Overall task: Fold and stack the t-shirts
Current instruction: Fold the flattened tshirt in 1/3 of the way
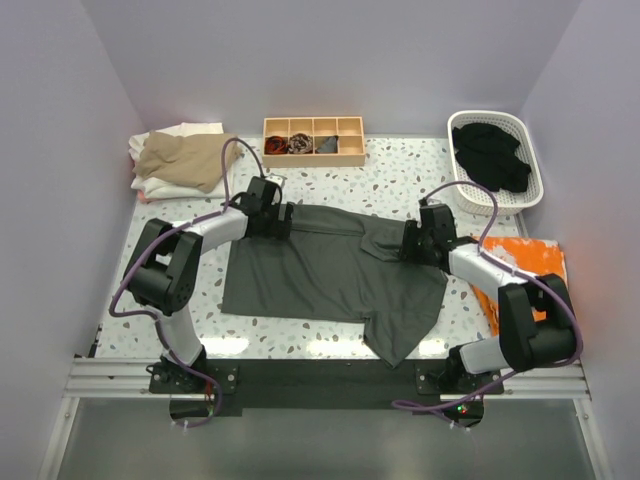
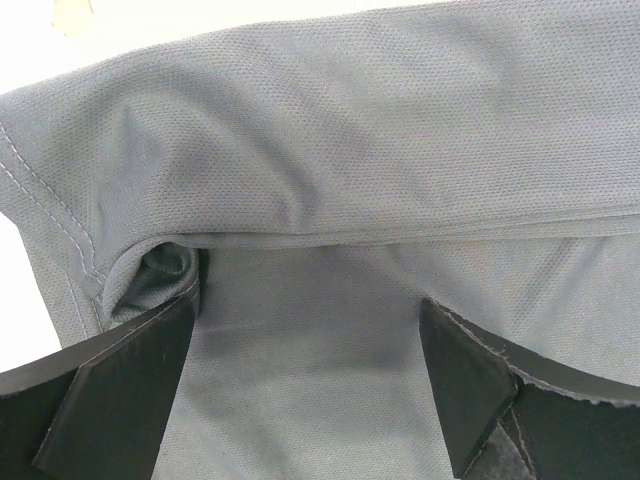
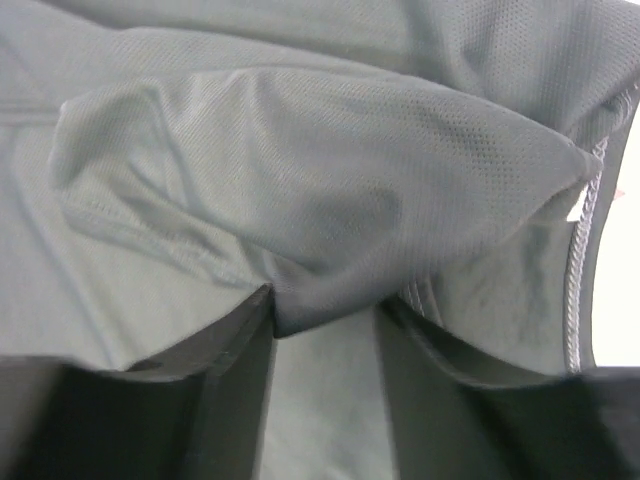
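A dark charcoal-grey t-shirt (image 1: 320, 275) lies spread across the middle of the table, its lower right part hanging towards the near edge. My left gripper (image 1: 283, 220) rests at its far left corner. In the left wrist view this gripper (image 2: 308, 310) stands wide open over flat cloth (image 2: 380, 130), its left finger (image 2: 130, 380) against a fold at the bottom hem. My right gripper (image 1: 408, 243) is at the shirt's far right. Its jaws (image 3: 326, 315) stand partly apart, with a bulging fold of shirt (image 3: 300, 150) at the tips and both fingers uncovered.
Tan and white shirts (image 1: 180, 160) are piled at the back left. A white basket (image 1: 520, 135) at the back right holds black shirts (image 1: 490, 155). A wooden divided tray (image 1: 313, 152) stands at the back centre. An orange cloth (image 1: 530, 258) lies at the right edge.
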Robot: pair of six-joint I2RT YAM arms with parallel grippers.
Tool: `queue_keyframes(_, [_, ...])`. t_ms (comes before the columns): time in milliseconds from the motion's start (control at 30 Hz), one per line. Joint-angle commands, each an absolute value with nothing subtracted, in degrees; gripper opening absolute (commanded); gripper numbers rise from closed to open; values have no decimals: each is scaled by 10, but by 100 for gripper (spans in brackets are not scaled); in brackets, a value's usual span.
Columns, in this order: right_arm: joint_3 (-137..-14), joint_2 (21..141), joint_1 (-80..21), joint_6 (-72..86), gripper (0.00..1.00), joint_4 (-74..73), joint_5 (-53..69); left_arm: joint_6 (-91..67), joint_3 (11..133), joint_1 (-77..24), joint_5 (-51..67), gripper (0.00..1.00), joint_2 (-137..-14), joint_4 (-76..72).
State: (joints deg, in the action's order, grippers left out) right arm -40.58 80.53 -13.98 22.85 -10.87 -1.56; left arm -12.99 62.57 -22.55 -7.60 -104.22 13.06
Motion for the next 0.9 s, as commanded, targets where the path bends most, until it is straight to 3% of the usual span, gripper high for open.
queue_keyframes(0, [-396, 829, -143, 222, 39, -38, -33, -131, 617, -227, -78, 100, -1016, 94])
queue_keyframes(67, [-401, 838, -144, 226, 21, -33, -33, -129, 617, -227, -79, 100, -1016, 92])
queue_keyframes(233, [-411, 854, -143, 228, 0, -33, -35, -122, 620, -227, -85, 100, -1023, 93])
queue_keyframes(467, [-457, 752, -145, 253, 0, -135, -22, -114, 633, -227, -91, 100, -1035, 105])
queue_keyframes(867, [-519, 712, -144, 317, 0, -337, -17, -97, 657, -227, -118, 100, -1058, 138])
